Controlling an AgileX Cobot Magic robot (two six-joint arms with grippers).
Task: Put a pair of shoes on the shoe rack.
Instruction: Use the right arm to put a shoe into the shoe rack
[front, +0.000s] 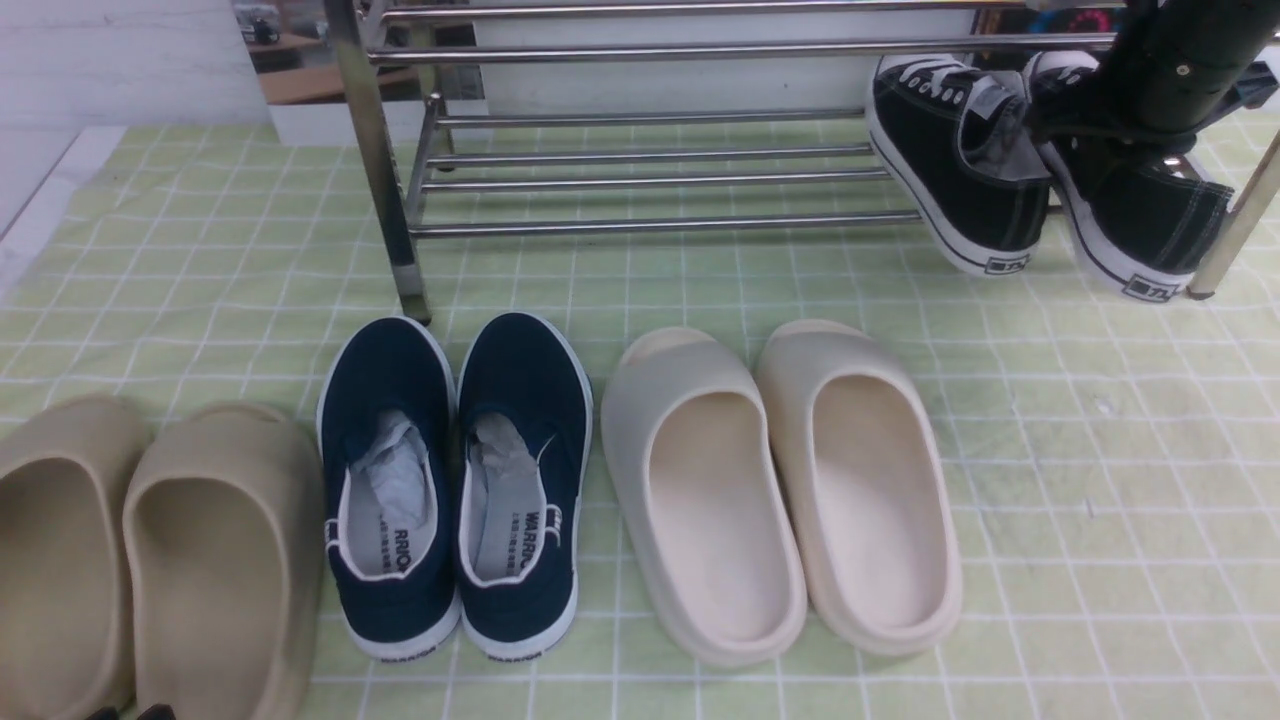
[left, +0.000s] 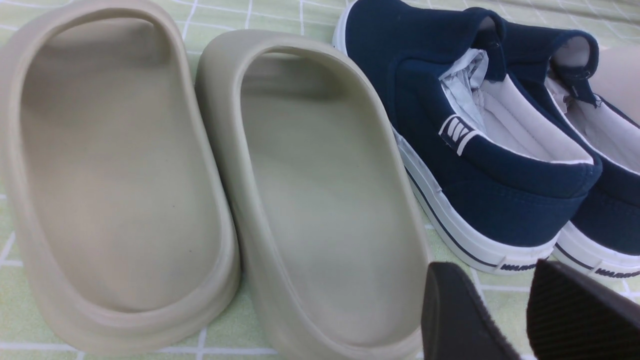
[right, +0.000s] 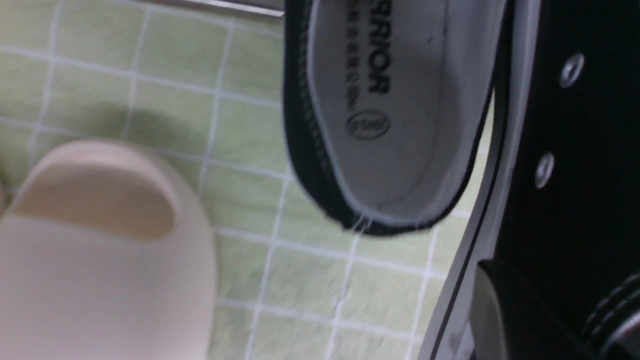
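Black sneakers (front: 960, 170) upper right of front view, tilted, heels past lower front bar of shoe rack (front: 640, 180). Right gripper (right: 510, 315) at right sneaker, arm blocks view: jaws can't tell. Left gripper (left: 495, 275) by tan slides (front: 150, 560), jaws spread, empty. Navy slip-ons (front: 455, 480), cream slides (front: 780, 490) also in row on tabletop (front: 1100, 500), below rack in frame.

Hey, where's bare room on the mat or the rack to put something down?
Bare mat lies right of the cream slides, in front of the black sneakers. On the shoe rack, the lower bars are bare left of those sneakers. Crowded: the front row, tan slides, navy slip-ons and cream slides side by side.
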